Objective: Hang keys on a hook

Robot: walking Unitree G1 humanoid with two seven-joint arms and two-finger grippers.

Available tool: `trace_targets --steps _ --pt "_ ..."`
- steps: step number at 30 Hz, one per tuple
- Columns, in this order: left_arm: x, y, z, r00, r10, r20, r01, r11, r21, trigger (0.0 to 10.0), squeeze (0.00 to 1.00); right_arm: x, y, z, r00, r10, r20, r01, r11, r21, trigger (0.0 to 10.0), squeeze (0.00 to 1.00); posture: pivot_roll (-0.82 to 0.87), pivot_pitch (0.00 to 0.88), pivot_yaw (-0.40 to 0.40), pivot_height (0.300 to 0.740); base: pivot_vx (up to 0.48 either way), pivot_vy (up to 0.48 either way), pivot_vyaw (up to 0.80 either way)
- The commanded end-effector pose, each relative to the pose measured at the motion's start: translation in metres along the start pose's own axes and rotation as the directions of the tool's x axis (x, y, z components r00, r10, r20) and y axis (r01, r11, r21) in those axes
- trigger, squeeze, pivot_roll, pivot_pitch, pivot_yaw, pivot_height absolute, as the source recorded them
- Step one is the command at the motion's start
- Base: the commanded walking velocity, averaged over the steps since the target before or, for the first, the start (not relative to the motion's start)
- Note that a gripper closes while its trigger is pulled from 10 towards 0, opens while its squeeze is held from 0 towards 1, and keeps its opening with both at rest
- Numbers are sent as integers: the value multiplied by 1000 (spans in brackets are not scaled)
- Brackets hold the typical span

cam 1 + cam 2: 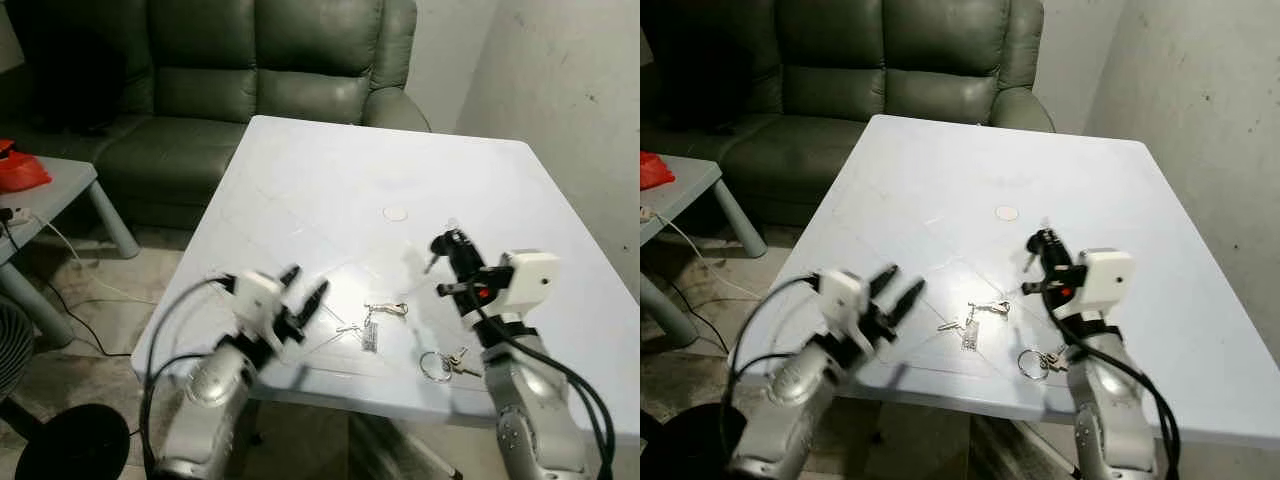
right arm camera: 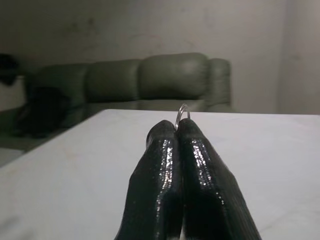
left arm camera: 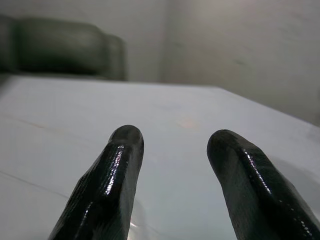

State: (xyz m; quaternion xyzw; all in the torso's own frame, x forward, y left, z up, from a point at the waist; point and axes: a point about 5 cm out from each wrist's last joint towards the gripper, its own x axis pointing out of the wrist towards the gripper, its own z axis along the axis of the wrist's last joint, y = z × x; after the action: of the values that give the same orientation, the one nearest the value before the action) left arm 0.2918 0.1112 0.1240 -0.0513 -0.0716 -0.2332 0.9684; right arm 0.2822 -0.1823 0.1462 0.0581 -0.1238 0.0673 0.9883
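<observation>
- White plastic square table (image 1: 330, 180) stands in front of a dark green leather sofa (image 1: 260, 60), with a pale plaster wall (image 1: 570, 90) to the robot's right.
- The right gripper (image 1: 450, 243) is raised above the right part of the table, its two black fingers pressed together. In the right wrist view a thin silver key ring (image 2: 182, 112) pokes up from between the fingertips, so the fingers are pinching it. A small dark key (image 1: 431, 262) hangs just below the gripper tips.
- The left gripper (image 1: 303, 288) hovers over the near left edge of the table, its two black fingers (image 3: 110, 185) spread apart with a clear gap and nothing between them.
- A loose silver set of keys with a small flat tag (image 1: 372, 325) lies on the table between the two grippers.
- A second silver ring with keys (image 1: 440, 365) lies near the front edge of the table, just beside the right arm.
- A small round white disc (image 1: 396, 213) sits flat near the table's centre.
- A low grey side table (image 1: 50, 195) stands at the far left, with something red (image 1: 20, 170) on top.
</observation>
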Motion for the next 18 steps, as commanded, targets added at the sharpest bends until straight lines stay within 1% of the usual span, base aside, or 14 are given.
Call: trace_targets --steps 1,2,3,5,6,7,9,10,11,14,17,18 --pt "7 10 14 998 60 29 -60 998 13 10000 0 6 -5 -3 999 -43 -28 42 998 -41 10000 0 -75 0 -45 740 0 0 0" --pt "7 10 14 998 60 29 -60 998 13 10000 0 6 -5 -3 999 -43 -28 42 998 -41 10000 0 -75 0 -45 740 0 0 0" --pt "13 19 22 992 114 46 -115 993 18 10000 0 10 -5 -5 998 -53 -42 51 998 -45 10000 0 -75 0 -46 740 0 0 -494" --pt "18 26 28 987 153 56 -153 988 4 10000 0 13 -4 -4 998 -49 -41 47 998 -52 10000 0 -76 0 -47 740 0 0 -494" --pt "20 34 33 980 190 50 -189 982 -32 10000 0 16 -1 -2 998 -42 -38 40 998 -56 10000 0 -77 0 -45 740 0 0 -744" --pt "20 36 35 978 202 47 -200 979 -43 10000 0 18 0 -1 999 -39 -35 37 998 -55 10000 0 -78 0 -47 740 0 0 -744" --pt "19 39 38 977 206 57 -204 978 -33 10000 0 20 0 -1 998 -39 -40 37 997 -69 10000 0 -74 0 -47 740 0 0 -744" --pt "18 42 40 977 206 59 -206 979 -6 10000 0 22 0 -2 998 -37 -43 34 997 -72 10000 0 -74 0 -47 740 0 0 -725" --pt "18 43 40 977 205 57 -206 979 1 10000 0 22 1 -2 998 -36 -44 33 997 -69 10000 0 -73 0 -46 740 0 0 -725" --pt "17 49 41 972 229 48 -230 973 10 10000 0 24 1 -4 998 -38 -54 32 994 -105 10000 0 -73 0 -45 740 0 0 -717" --pt "17 55 44 965 257 56 -259 965 41 10000 0 26 0 -4 997 -46 -55 40 993 -111 10000 0 -72 0 -45 740 0 0 -704" --pt "17 56 44 964 262 50 -263 964 35 10000 0 26 0 -4 997 -48 -54 41 993 -113 10000 0 -73 0 -45 740 0 0 -700"
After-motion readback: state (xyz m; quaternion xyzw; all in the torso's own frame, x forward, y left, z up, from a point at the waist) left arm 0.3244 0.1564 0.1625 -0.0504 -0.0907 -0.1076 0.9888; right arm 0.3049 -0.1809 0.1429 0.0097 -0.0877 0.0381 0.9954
